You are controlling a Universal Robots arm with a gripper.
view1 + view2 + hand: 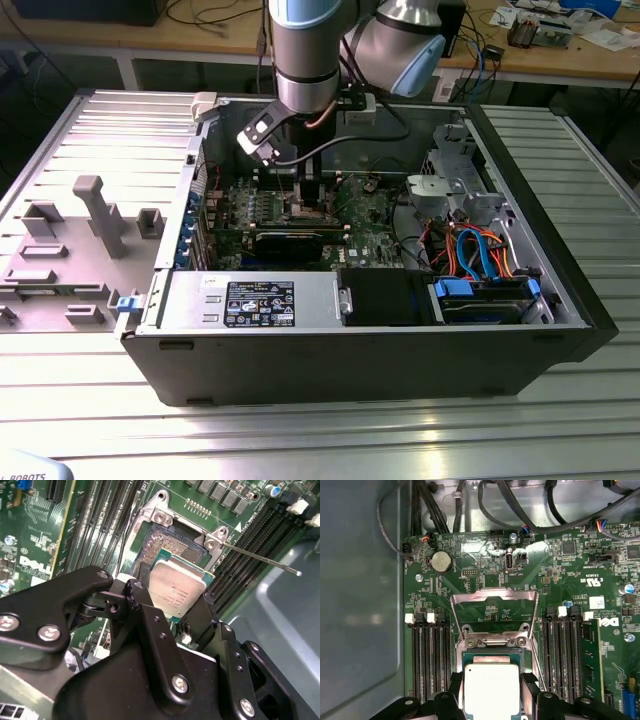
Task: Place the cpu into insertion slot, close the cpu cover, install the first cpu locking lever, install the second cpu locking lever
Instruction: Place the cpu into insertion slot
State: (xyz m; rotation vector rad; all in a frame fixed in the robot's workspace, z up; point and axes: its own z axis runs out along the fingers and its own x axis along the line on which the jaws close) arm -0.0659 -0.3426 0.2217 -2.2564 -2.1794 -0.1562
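The cpu, a small square chip with a silver-grey top, sits between the black fingers of my gripper, which is shut on its two opposite edges. It hangs tilted just over the insertion slot, whose dark pin field shows beyond the chip. The cpu cover stands swung open behind the socket. One thin locking lever sticks out to the side, unlatched. In the exterior view my gripper reaches down into the open computer case, onto the green board.
Long black memory slots flank the socket on both sides. The case holds a black card, a power supply and a drive bay with blue and orange cables. A grey fixture tray lies on the exterior view's left.
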